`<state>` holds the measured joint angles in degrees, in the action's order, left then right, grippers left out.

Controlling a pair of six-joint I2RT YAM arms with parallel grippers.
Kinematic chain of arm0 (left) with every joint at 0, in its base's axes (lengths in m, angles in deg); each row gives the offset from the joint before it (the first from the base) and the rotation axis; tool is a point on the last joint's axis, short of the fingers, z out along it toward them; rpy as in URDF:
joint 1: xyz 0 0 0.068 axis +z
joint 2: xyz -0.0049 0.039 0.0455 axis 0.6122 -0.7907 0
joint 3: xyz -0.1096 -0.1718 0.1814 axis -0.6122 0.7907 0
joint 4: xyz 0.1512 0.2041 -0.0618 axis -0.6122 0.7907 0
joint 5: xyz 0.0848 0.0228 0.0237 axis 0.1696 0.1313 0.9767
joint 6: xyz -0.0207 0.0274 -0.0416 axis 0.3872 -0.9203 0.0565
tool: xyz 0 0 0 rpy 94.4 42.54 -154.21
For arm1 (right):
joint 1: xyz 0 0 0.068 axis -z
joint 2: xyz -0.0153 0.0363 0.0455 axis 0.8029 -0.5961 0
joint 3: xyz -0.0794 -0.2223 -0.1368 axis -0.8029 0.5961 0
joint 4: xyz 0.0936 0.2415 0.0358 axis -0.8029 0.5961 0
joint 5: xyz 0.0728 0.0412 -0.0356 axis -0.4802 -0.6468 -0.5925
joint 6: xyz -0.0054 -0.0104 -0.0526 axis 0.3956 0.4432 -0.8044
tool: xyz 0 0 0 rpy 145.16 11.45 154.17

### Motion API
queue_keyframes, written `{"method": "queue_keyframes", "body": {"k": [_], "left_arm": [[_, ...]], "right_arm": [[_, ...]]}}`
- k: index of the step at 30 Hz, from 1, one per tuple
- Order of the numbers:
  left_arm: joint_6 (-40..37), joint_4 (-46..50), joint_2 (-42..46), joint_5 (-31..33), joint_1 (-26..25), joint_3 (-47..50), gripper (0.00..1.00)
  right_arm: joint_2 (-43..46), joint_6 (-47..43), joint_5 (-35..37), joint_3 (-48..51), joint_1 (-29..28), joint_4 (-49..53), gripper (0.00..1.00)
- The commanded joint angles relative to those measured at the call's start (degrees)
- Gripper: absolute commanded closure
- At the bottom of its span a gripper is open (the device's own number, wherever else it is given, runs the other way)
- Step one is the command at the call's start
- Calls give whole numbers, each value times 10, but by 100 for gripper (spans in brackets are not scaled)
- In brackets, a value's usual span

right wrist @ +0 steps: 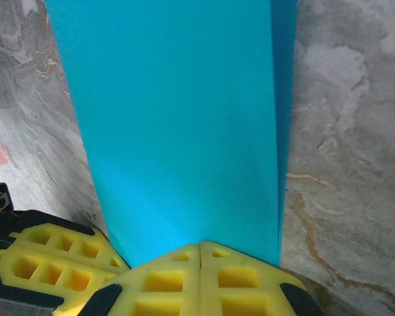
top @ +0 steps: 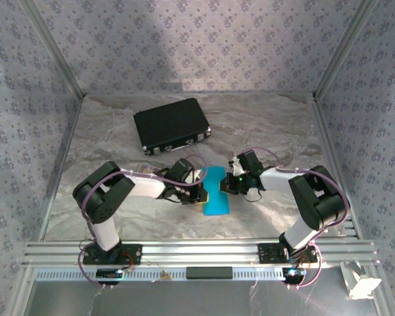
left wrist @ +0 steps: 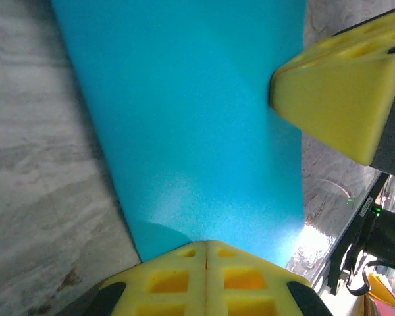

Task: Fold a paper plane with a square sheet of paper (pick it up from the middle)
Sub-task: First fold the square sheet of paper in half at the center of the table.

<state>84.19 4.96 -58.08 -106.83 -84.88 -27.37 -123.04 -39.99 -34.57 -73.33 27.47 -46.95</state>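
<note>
The square sheet of paper [top: 216,191], bright cyan, lies folded into a long narrow strip on the marble table between my two arms. A second layer shows along its right edge [right wrist: 284,99]. My left gripper [top: 201,194] is shut, its yellow tips [left wrist: 206,242] meeting at the strip's near edge and resting on the paper [left wrist: 197,118]. My right gripper [top: 229,184] is shut too, tips [right wrist: 201,245] together on the opposite edge of the paper [right wrist: 184,118]. Each wrist view catches the other gripper's yellow fingers [left wrist: 336,92] [right wrist: 46,263] beside the strip. A paper plane is out of view.
A black case [top: 172,125] lies at the back of the table, left of centre. Patterned walls close in the left, right and far sides. An aluminium rail [top: 197,253] carries the arm bases, with a white object [top: 361,280] at its right end.
</note>
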Motion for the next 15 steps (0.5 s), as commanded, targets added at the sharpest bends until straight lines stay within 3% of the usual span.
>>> {"method": "queue_keyframes", "body": {"k": [1,7,15], "left_arm": [[-25,51,0,15,-2,4,98],[-21,69,35,17,-1,-32,95],[-19,70,-8,1,27,-74,96]], "right_arm": [[-7,-12,57,14,4,80,100],[-4,-12,58,22,6,80,100],[-4,-10,60,24,9,76,100]]}}
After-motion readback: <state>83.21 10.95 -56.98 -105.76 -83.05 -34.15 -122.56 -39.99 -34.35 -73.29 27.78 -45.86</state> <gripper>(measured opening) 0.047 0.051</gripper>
